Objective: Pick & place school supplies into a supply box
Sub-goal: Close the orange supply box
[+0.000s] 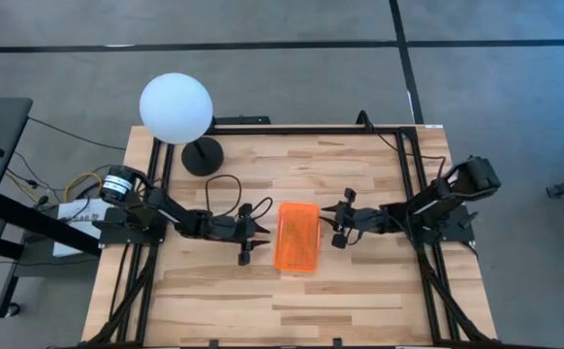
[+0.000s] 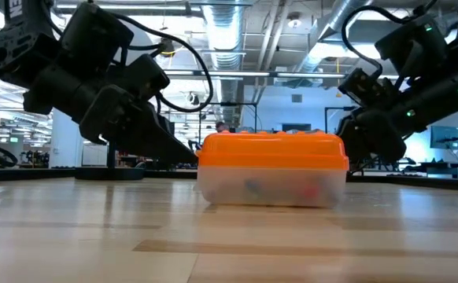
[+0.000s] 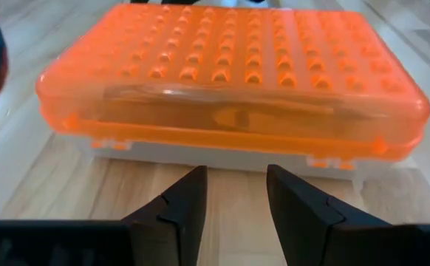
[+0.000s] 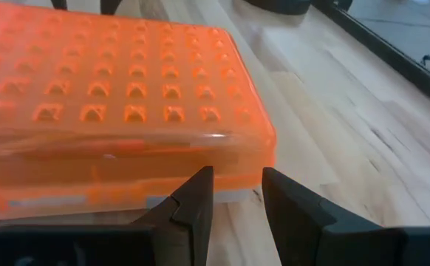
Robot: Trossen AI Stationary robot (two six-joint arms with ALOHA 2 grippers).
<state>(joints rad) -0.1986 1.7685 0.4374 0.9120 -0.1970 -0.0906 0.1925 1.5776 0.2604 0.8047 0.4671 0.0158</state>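
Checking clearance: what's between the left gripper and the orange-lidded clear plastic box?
Only bare wooden table separates the left gripper from the orange-lidded clear plastic box, per the left wrist view.

Table (image 1: 360,184): light wood planks with a black frame along its sides.
Box (image 1: 297,237): clear with an orange lid, shut, in the middle of the table.
Lamp (image 1: 177,110): white ball on a round black base, far left corner.

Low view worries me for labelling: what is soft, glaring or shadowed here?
Low view: the near table is blurred, ceiling lights glare behind the supply box. Left wrist view: a sheen streaks the orange lid. High view: even light, a soft shadow by the globe lamp.
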